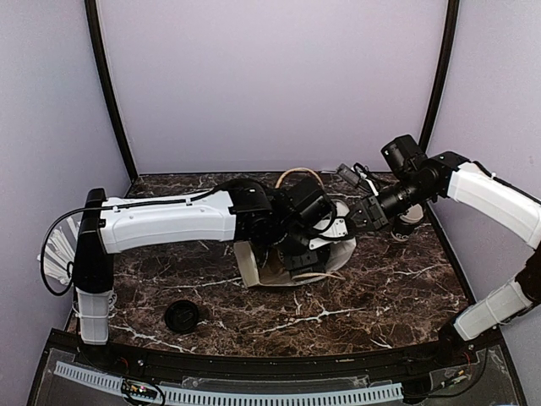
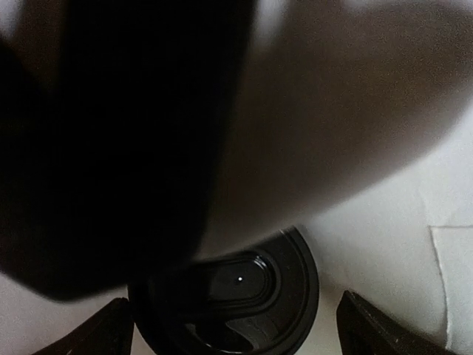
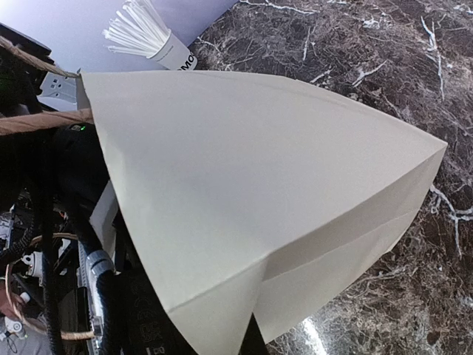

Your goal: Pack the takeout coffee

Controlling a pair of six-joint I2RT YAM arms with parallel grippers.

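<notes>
1. Dark marble table (image 1: 380, 288) with white veins, bearing everything listed below.
2. Left arm (image 1: 169, 222), white shell with black joints, stretched level from the left edge towards the centre, its wrist sunk into the mouth of the bag. Left gripper (image 2: 244, 329): seen only by its own wrist camera, fingers (image 2: 103, 333) spread wide, one tip at each lower corner.
3. Right arm (image 1: 490, 194), same make, bent in from the right. Right gripper (image 1: 359, 216): jaws pressed together at the bag's upper rim, as far as the overhead view shows; its own camera shows the dark fingertips at the bottom edge, against the paper.
4. White paper bag (image 3: 281, 192), standing upright at the table's centre, with a brown twisted paper handle (image 3: 37, 122).
5. White cup of white sticks (image 3: 159, 44), at the table's left edge. Print reads "MO", the rest cut off by the bag.
6. Takeout coffee (image 2: 244, 288), black plastic lid up, inside the bag between the spread left fingers, neither touching it. Hidden in the overhead view.
7. Loose flat black lid (image 1: 182, 315), on the marble near the left arm's base.
</notes>
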